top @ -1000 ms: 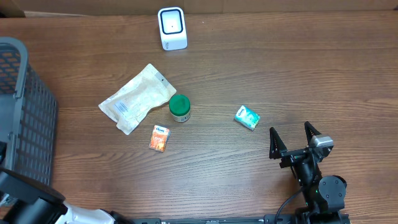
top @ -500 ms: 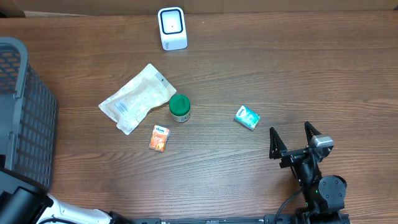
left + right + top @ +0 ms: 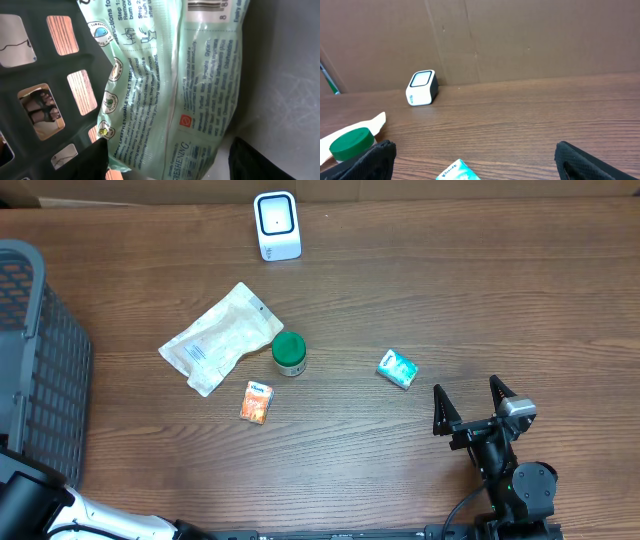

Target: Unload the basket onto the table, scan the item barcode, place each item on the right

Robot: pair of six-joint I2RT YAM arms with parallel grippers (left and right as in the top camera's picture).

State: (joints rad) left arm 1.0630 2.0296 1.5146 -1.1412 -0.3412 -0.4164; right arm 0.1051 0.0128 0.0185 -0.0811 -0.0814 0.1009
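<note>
Left wrist, green pack (image 3: 200,75) against basket mesh (image 3: 30,65), printed "Step 2"

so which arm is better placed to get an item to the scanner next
Left, probably: the left gripper straddles the green pack in the basket, though I can't tell whether it grips yet. The right gripper hangs open and empty, short of the teal box.

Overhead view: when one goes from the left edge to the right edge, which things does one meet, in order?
basket → pouch → jar → teal box → right gripper
</note>
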